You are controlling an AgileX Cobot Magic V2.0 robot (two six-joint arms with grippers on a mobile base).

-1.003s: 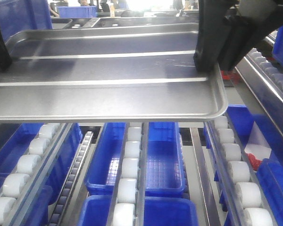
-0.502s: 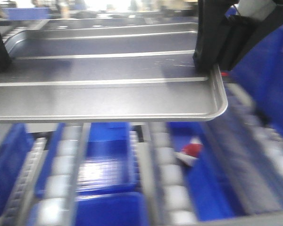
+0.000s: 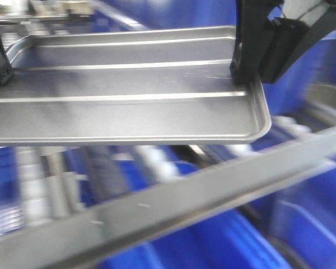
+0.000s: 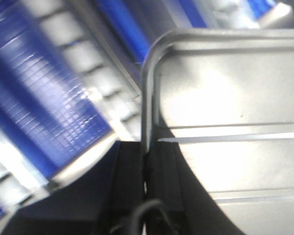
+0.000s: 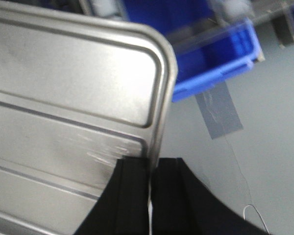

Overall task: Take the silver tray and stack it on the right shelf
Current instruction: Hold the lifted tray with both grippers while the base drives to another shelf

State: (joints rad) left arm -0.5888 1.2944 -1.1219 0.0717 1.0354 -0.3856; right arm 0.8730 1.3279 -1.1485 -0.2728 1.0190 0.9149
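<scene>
Grasp done: your left hand (image 4: pixel 146 169) and right hand (image 5: pixel 151 183) clamp the silver tray (image 3: pixel 129 112) by its rim in the air as you turn; stacking remains.

Background clutter, right wrist view
Blue rectangular plastic bin (image 5: pixel 220 54) at one o'clock; grey tape strip (image 5: pixel 218 110) on the smooth grey floor (image 5: pixel 264 156) just below it.
</scene>
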